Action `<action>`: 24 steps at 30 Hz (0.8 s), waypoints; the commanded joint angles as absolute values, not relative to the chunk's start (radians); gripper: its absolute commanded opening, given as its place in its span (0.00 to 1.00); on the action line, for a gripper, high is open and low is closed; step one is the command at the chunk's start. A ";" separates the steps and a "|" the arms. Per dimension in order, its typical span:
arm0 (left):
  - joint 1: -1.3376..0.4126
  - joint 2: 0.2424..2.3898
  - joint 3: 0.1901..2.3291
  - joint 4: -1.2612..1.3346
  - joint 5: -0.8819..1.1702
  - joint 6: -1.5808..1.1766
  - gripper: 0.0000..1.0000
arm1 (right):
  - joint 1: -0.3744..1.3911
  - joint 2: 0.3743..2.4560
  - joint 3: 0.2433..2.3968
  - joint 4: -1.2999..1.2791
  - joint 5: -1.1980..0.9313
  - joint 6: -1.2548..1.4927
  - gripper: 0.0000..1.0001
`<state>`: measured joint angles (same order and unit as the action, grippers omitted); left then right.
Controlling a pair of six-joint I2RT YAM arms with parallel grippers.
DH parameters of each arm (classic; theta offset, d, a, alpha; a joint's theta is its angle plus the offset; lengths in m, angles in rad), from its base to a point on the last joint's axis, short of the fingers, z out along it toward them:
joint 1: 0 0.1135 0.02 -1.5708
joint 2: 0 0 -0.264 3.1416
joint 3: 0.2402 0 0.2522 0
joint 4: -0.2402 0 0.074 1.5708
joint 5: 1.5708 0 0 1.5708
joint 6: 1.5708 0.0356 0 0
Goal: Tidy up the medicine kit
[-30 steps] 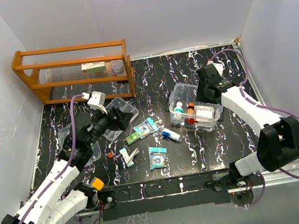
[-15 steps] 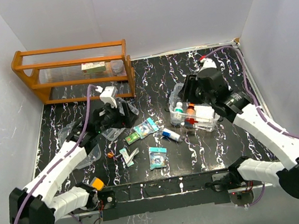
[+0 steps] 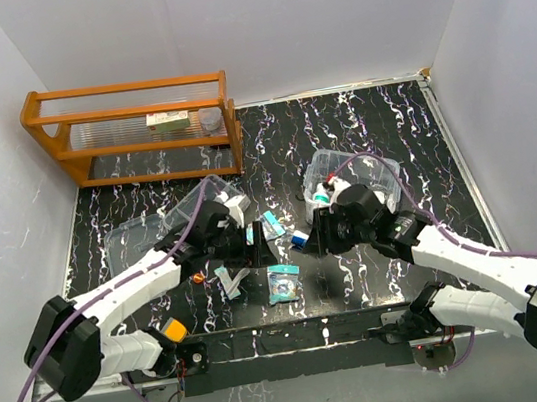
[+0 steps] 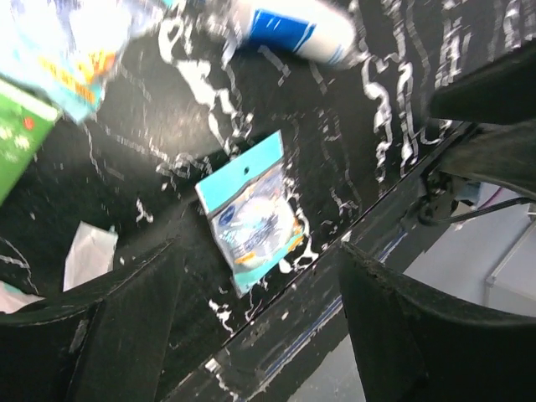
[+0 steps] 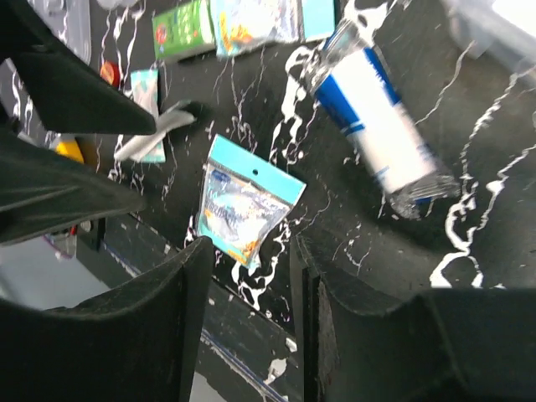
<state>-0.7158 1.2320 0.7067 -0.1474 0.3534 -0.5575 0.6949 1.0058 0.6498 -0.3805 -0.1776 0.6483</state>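
Your left jaws and right jaws both stand open and empty, hovering above the teal packet (image 4: pixel 251 213) on the counter (image 4: pixel 360 126).

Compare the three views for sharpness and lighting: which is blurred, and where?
Top external view: sharp and evenly lit, with only soft shadows under the arms. Left wrist view: motion-smeared, the blue-and-white tube streaked, the teal packet clearer, the hand's fingers dark and soft. Right wrist view: milder blur, mostly on the tube; its fingers are near-black too.
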 commanded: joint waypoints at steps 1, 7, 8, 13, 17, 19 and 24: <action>-0.767 1.255 0.664 -0.214 0.305 -0.661 0.70 | 0.719 0.961 0.600 -0.248 -0.257 0.652 0.38; -0.797 1.307 0.605 -0.150 0.350 -0.712 0.53 | 0.769 0.998 0.559 -0.216 -0.199 0.665 0.34; -0.798 1.313 0.601 -0.140 0.352 -0.715 0.51 | 0.773 1.005 0.553 -0.204 -0.195 0.669 0.34; -0.800 1.360 0.583 -0.080 0.384 -0.731 0.45 | 0.781 1.032 0.543 -0.180 -0.159 0.676 0.32; -0.801 1.406 0.573 -0.030 0.418 -0.742 0.40 | 0.780 1.017 0.532 -0.183 -0.077 0.718 0.29; -0.801 1.422 0.572 -0.023 0.411 -0.738 0.38 | 0.779 1.009 0.524 -0.178 -0.052 0.730 0.29; -0.801 1.436 0.568 0.003 0.391 -0.719 0.17 | 0.781 0.995 0.526 -0.178 -0.035 0.751 0.29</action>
<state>-0.7959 1.4384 0.5846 -0.0246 0.3851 -0.7315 0.7769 1.0279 0.5201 -0.2367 -0.0875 0.7185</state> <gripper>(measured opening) 0.279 0.294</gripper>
